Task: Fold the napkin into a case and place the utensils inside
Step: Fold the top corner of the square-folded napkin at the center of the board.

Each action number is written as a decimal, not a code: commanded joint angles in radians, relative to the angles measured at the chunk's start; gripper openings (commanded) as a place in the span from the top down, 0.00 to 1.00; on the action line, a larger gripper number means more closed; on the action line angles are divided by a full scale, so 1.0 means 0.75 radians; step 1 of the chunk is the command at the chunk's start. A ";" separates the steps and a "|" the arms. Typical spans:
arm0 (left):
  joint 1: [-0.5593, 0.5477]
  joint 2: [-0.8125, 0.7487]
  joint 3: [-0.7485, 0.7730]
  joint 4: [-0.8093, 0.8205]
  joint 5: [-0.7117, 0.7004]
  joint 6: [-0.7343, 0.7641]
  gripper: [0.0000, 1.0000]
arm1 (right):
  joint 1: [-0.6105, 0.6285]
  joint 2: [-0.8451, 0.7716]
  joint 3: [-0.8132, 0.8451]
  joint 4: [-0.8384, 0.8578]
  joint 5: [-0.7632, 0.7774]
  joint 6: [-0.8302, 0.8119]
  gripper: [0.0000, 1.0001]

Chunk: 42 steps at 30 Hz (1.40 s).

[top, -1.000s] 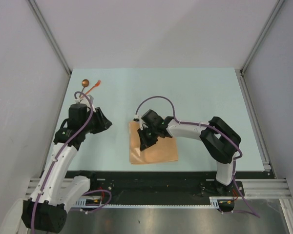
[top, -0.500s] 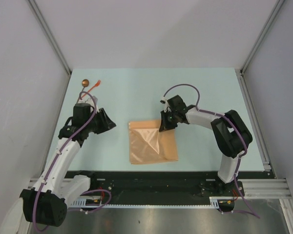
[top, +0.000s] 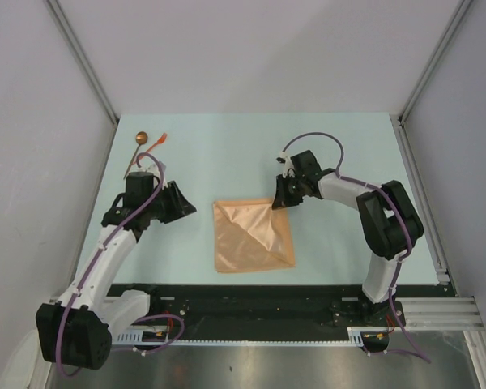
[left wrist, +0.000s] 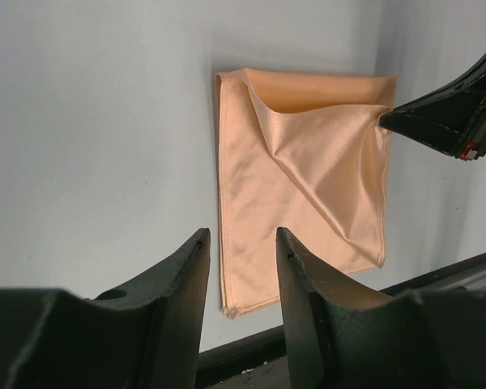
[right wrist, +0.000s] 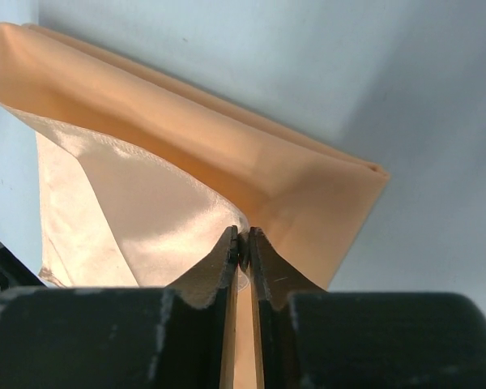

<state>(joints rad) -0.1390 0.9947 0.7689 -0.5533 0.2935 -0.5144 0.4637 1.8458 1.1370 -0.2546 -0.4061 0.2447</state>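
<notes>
The tan-orange napkin (top: pixel 252 236) lies folded in the middle of the table, its top layer pulled up toward its far right corner. It also shows in the left wrist view (left wrist: pixel 308 178) and the right wrist view (right wrist: pixel 162 186). My right gripper (top: pixel 277 203) is shut on the corner of the top layer; its tip (right wrist: pixel 243 243) pinches the cloth. My left gripper (top: pixel 188 207) is open and empty, left of the napkin and apart from it (left wrist: pixel 239 247). The dark-handled spoon (top: pixel 138 144) and the orange-red fork (top: pixel 155 145) lie at the far left.
The table (top: pixel 348 146) has grey walls on the left, back and right. A black rail (top: pixel 251 296) runs along the near edge. The right gripper's fingers (left wrist: pixel 449 117) show in the left wrist view.
My right gripper has carried the napkin's top layer from the near left to the far right corner. My left gripper has shifted slightly toward the napkin.
</notes>
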 commanded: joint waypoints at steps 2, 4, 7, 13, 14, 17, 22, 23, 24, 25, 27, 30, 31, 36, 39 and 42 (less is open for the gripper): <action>0.007 0.015 -0.027 0.079 0.054 -0.030 0.57 | -0.025 0.020 0.100 0.018 -0.054 -0.064 0.84; 0.005 0.028 -0.039 0.099 0.063 -0.036 0.57 | -0.027 0.038 0.138 0.000 -0.060 -0.079 0.82; -0.007 0.062 -0.052 0.146 0.097 -0.056 0.57 | -0.031 0.065 0.167 -0.033 -0.043 -0.087 0.80; -0.091 0.160 -0.037 0.218 0.126 -0.095 0.57 | -0.043 0.098 0.206 -0.049 -0.031 -0.083 0.80; -0.103 0.175 -0.035 0.230 0.130 -0.099 0.57 | -0.044 0.100 0.210 -0.053 -0.027 -0.083 0.81; -0.156 0.246 -0.007 0.249 0.136 -0.114 0.57 | -0.048 0.100 0.212 -0.065 -0.007 -0.085 0.81; -0.217 0.324 0.040 0.302 0.132 -0.145 0.57 | -0.060 0.081 0.196 -0.063 -0.005 -0.079 0.80; -0.230 0.355 0.053 0.304 0.134 -0.147 0.57 | -0.064 0.083 0.196 -0.063 -0.001 -0.079 0.80; -0.236 0.367 0.065 0.306 0.136 -0.147 0.57 | -0.066 0.085 0.198 -0.063 -0.001 -0.079 0.79; -0.242 0.387 0.091 0.306 0.140 -0.145 0.57 | -0.070 0.085 0.200 -0.063 0.001 -0.073 0.78; -0.260 0.437 0.120 0.302 0.144 -0.145 0.57 | -0.074 0.083 0.200 -0.072 0.018 -0.067 0.70; -0.281 0.498 0.159 0.310 0.157 -0.149 0.57 | -0.074 0.063 0.200 -0.074 0.055 -0.064 0.59; -0.281 0.508 0.171 0.312 0.157 -0.153 0.57 | -0.076 0.055 0.206 -0.096 0.065 -0.067 0.58; -0.285 0.586 0.224 0.308 0.173 -0.153 0.57 | -0.066 -0.031 0.169 -0.111 0.137 -0.081 0.55; -0.287 0.627 0.259 0.312 0.165 -0.157 0.58 | -0.066 -0.011 0.173 -0.104 0.096 -0.093 0.55; -0.287 0.656 0.278 0.321 0.167 -0.167 0.59 | -0.068 0.020 0.180 -0.094 0.083 -0.105 0.56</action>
<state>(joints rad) -0.3496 1.4693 0.9245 -0.3447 0.4000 -0.6235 0.4122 1.8767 1.2549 -0.3374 -0.3344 0.1986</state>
